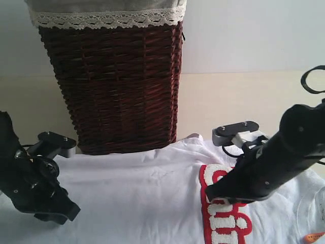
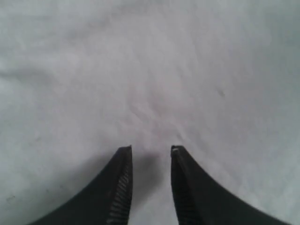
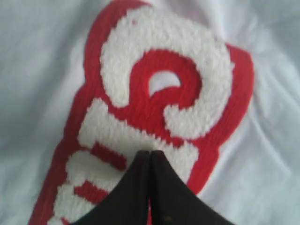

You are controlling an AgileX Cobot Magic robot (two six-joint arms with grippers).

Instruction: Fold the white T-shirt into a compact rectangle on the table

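- The left gripper was half-closed. Its two dark fingertips stood apart with a clear gap, and plain white cloth lay directly under and ahead of them.
- Faint puckers ran out from that gap. Whether any fabric was pinched could not be told.
- The right gripper was closed, its tips meeting in one seam. They pressed down on the fuzzy white, red-outlined lettering. Whether a nip of cloth sat between the tips was hidden.
- The white T-shirt lay spread flat under both grippers on the table, not yet folded.
- Its long axis ran from one gripper to the other. The blank lower body lay at the left fingers and the chest lettering at the right fingers.
- A small orange tag lay past the right gripper, away from the left one, so the neck end was probably there.
- The coming fold seemed to depend on that layout. Each arm was nearest its own end of the shirt, and the cloth between them was slack and flat.
- Beyond the fingers, past the shirt's far edge, stood a dark wicker basket, nearer the left gripper than the right.
- A cream lace-trimmed liner hung over the basket's rim. The inside was out of view, so its contents could not be told.
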